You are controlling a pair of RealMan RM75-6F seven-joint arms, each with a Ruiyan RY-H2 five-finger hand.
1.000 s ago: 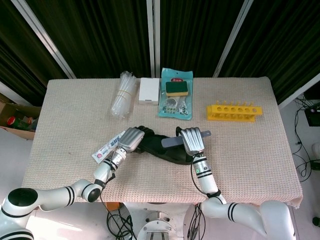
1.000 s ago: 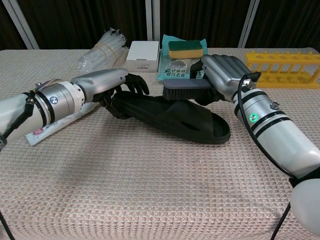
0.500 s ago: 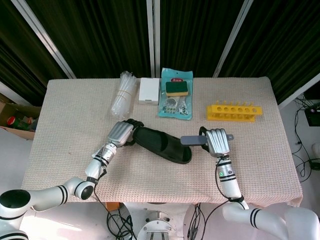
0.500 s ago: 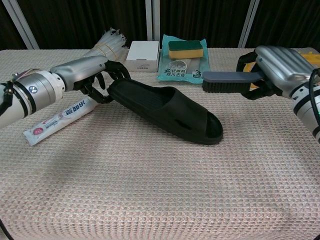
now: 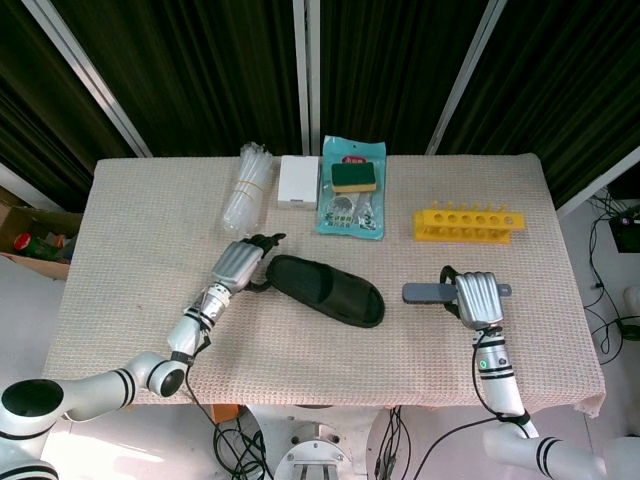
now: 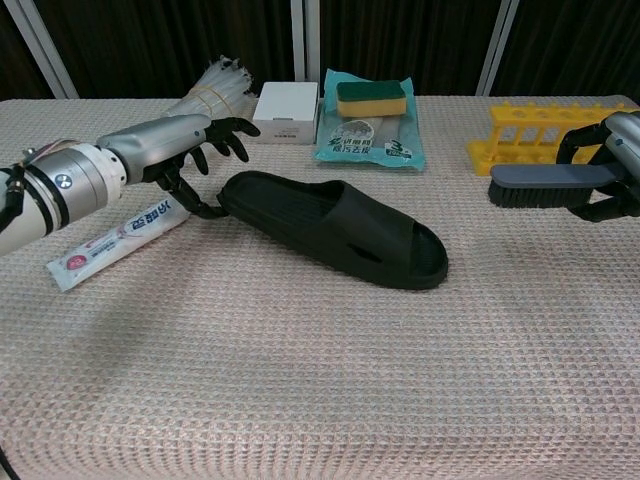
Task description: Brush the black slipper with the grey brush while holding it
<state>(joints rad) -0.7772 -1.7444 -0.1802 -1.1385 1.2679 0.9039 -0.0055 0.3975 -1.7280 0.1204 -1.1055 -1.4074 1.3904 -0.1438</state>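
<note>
The black slipper [image 5: 325, 290] [image 6: 330, 225] lies flat on the cloth, its heel toward my left hand. My left hand [image 5: 238, 264] [image 6: 185, 145] hovers just beside the heel with its fingers spread and lifted off it; the thumb reaches down next to the heel, and nothing is gripped. My right hand [image 5: 478, 297] [image 6: 622, 160] holds the grey brush [image 5: 428, 292] [image 6: 548, 184] by its handle, well to the right of the slipper and above the table, bristles facing down. The chest view cuts off most of the right hand at its edge.
A toothpaste tube [image 6: 120, 236] lies under my left forearm. Along the back stand a bundle of clear tubes [image 5: 248, 185], a white box [image 5: 298, 181], a green packet with a sponge [image 5: 353, 195] and a yellow rack [image 5: 468, 222].
My right hand has carried the brush off the slipper and far to the right. My left hand has let go of the heel, and the slipper has settled flat on the cloth.
</note>
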